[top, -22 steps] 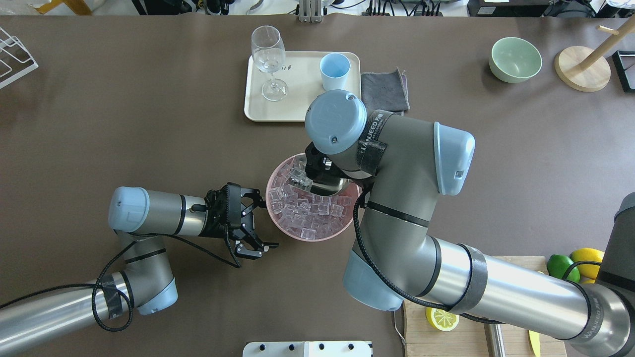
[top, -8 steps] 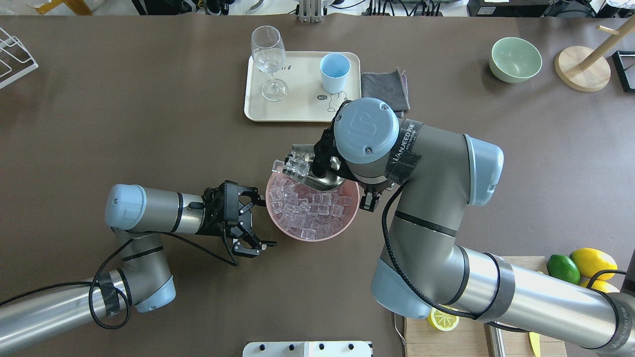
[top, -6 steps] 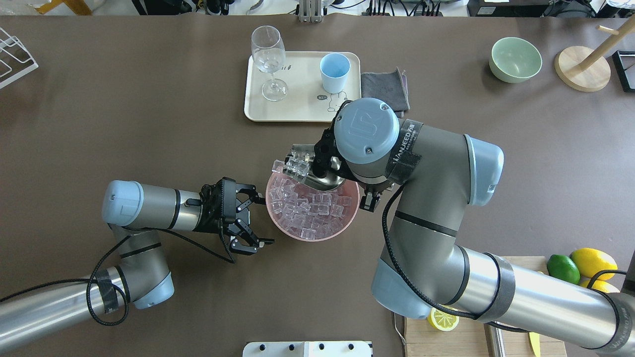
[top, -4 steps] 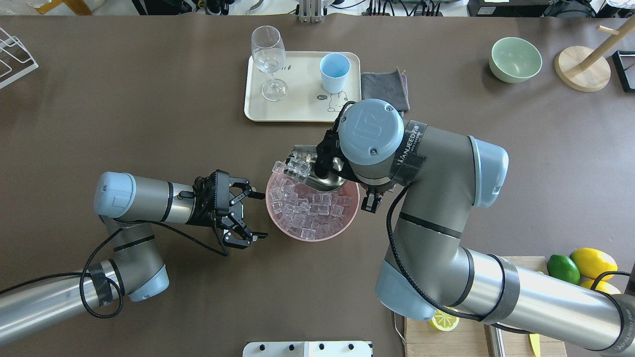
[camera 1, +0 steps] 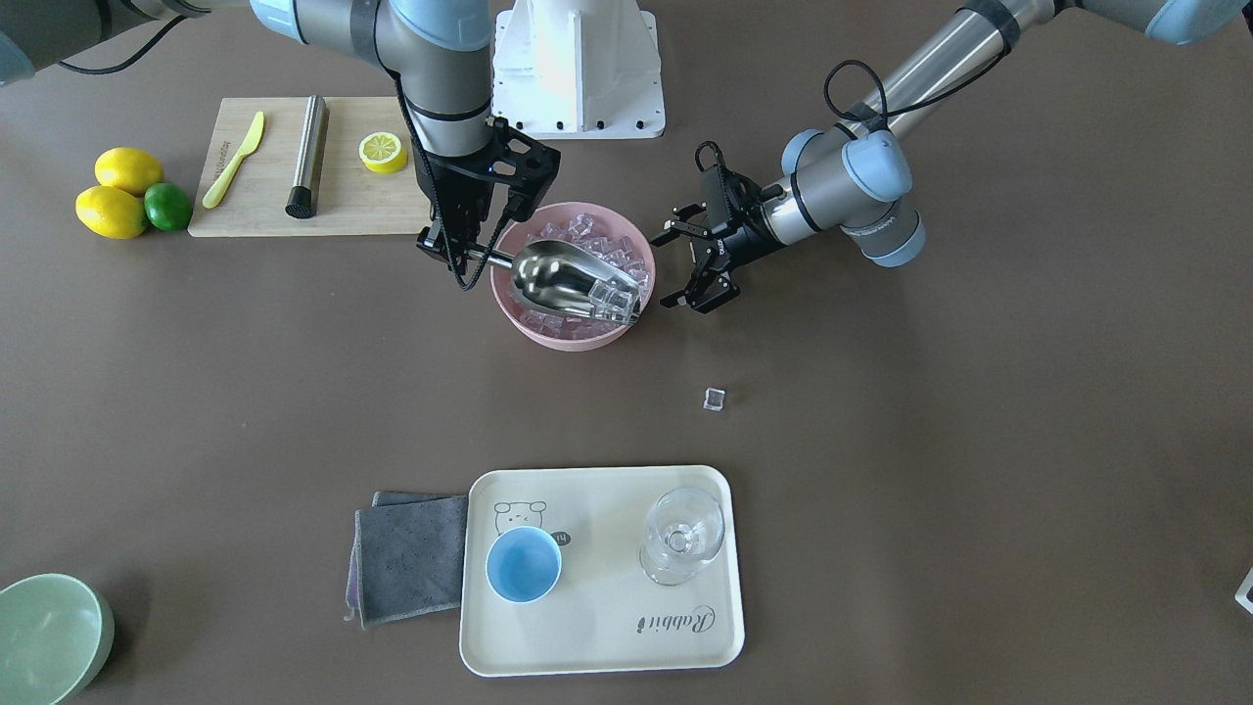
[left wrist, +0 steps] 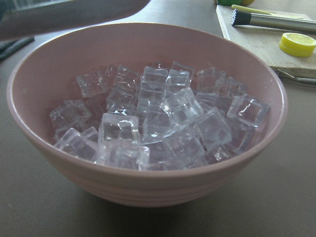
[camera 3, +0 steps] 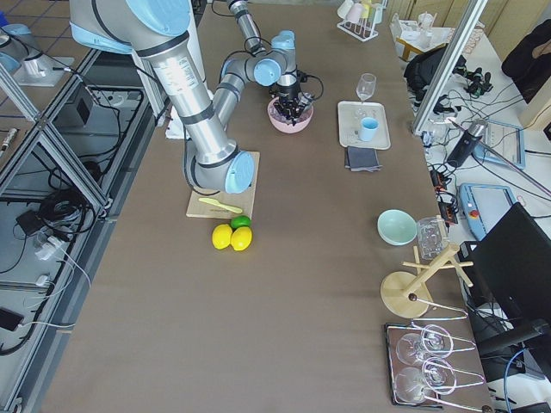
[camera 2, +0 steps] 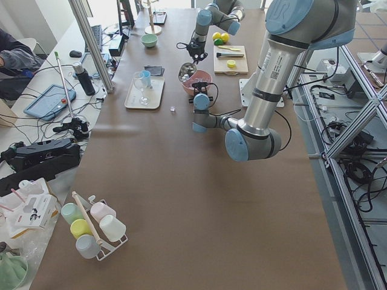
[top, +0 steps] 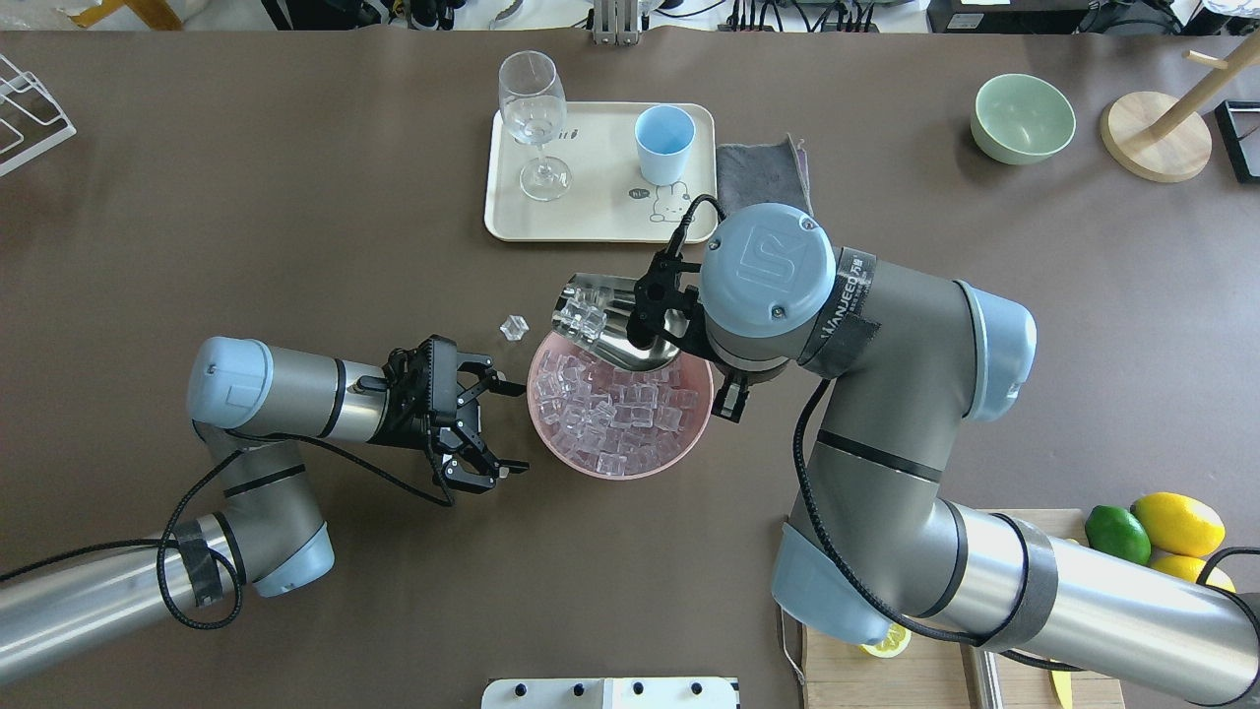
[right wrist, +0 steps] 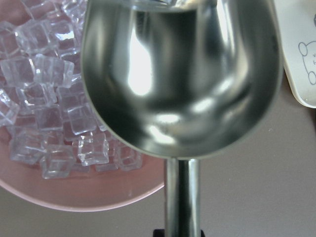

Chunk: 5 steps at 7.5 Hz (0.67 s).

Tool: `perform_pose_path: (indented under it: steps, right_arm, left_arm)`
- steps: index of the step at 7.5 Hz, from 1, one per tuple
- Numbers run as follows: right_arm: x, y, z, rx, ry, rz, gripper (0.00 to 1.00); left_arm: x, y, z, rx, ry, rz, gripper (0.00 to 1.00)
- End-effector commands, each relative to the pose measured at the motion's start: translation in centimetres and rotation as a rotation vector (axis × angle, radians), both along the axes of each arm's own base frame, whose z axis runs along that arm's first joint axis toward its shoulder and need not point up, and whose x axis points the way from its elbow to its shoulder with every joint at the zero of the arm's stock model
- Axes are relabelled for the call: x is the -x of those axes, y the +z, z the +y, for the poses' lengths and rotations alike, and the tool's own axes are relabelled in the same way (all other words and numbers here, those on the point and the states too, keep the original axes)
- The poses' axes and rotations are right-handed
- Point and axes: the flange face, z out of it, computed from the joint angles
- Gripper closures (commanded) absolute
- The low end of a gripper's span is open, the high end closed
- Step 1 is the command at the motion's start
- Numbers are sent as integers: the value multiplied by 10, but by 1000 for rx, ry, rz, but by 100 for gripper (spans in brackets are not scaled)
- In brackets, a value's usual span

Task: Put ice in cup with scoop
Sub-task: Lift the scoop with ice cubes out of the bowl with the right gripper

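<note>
The right gripper (camera 1: 468, 257) is clamped on the handle of the scoop (camera 1: 558, 274), held over the pink bowl (camera 1: 548, 336) with ice (camera 1: 615, 294) bunched right at the lip; one cube (camera 1: 715, 399) sits loose on the table (camera 1: 979, 441). Best bet: keep it level and go slow to the cup (camera 1: 524, 564) on the tray (camera 1: 607, 627) at lower middle. Meanwhile the left gripper (top: 507, 429) is wide open, empty, beside the bowl.

cup (camera 1: 524, 564) light blue; scoop (camera 1: 553, 279) silver; bowl (camera 1: 568, 340) pink; cloth (camera 1: 411, 553) seemingly grey

Mirror-polished steel scoop (right wrist: 180, 74), glossy translucent ice (left wrist: 163, 121)
</note>
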Motion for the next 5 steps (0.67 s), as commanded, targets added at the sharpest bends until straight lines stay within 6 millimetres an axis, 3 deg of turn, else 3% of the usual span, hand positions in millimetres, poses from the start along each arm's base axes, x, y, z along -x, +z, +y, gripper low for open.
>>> perform_pose_path:
  steps: [1, 4, 5]
  right_arm:
    - [-13, -15, 7, -15, 65, -151, 100]
    - [-27, -31, 5, -9, 246, -348, 100]
    - [-30, -33, 4, -29, 271, -366, 100]
  left_arm:
    - [-2, -2, 1, 4, 2, -8, 2]
    - [4, -17, 1, 21, 1, -41, 2]
    - [16, -22, 2, 40, -1, -71, 2]
